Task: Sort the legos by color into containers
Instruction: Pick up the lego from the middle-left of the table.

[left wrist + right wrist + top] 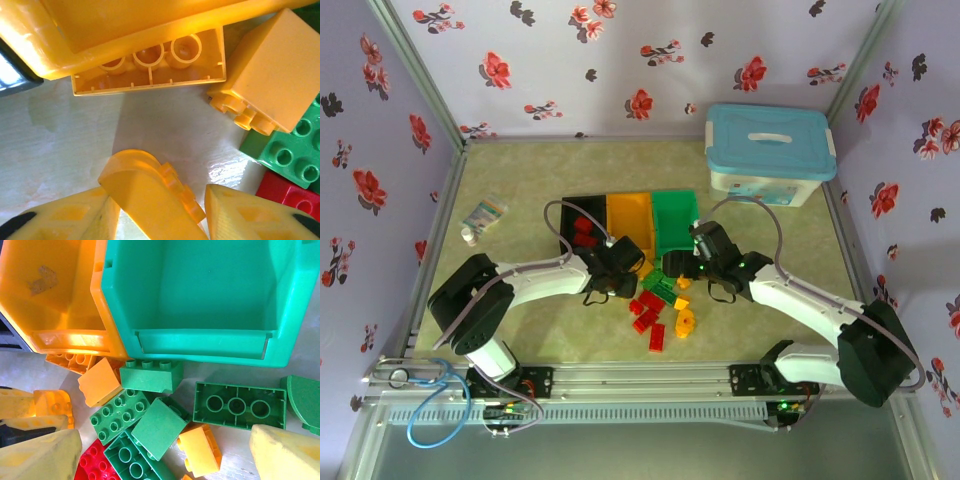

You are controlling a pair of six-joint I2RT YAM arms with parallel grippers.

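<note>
legos [658, 288] lie heaped before three bins [628, 215] (black, orange, green).

Three bins stood side by side in a row near the middle of the table [520, 170]: the left bin [590, 203], the middle bin [628, 212] and the right bin [675, 212]. A few bricks [585, 232] lay in the left bin. The loose legos [660, 300] lay scattered just before the row, toward the near edge, and an upturned brick [150, 70] lay against the middle bin's near wall. A lidded storage box [770, 150] sat at the far right corner. A small packet [483, 218] lay near the left edge.
</note>
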